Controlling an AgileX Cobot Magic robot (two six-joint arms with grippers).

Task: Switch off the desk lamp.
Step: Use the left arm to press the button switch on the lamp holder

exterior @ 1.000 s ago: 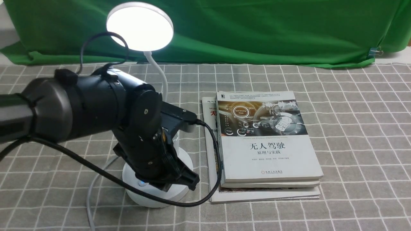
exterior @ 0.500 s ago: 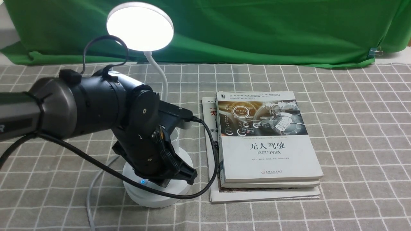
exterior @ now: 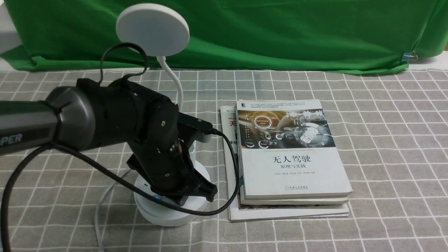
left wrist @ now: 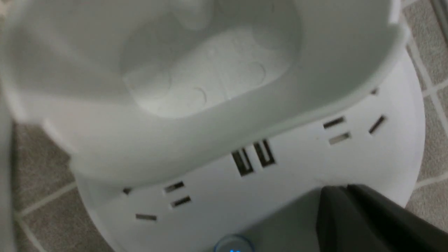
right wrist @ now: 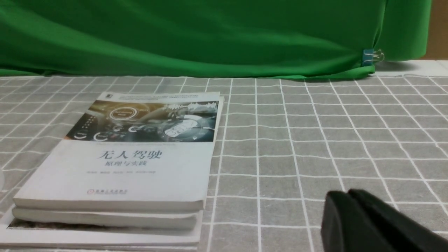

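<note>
While the left arm hangs low over the bench (exterior: 385, 140), I count one desk lamp (exterior: 152, 29), standing on the left half of the checked cloth. Just to its right is a stack of three books (exterior: 290, 168), two thick ones on a thinner one. There are two pincers, one per arm.

The left pincer (exterior: 197, 194) is clenched, finger against finger, grasping nothing, its tip down at the lamp's round base (exterior: 168, 217). I cannot tell whether it touches.

The front view hides most of the base behind the arm. The left wrist view shows it close: the small cup (left wrist: 210, 80), slotted sockets on both sides, a pair of port slots between them, and a blue-lit button (left wrist: 232, 245) near the pincer (left wrist: 346, 190).

Only the right wrist view shows the right pincer (right wrist: 350, 193) — clenched as well and empty, high over bare cloth, well apart from the books (right wrist: 140, 157). It also shows the binder clip (right wrist: 371, 56) on the green backdrop (right wrist: 210, 35).

Half a second ago the lamp's disc head glowed bright — now it is dull white, unlit, and the arm has shifted slightly.
</note>
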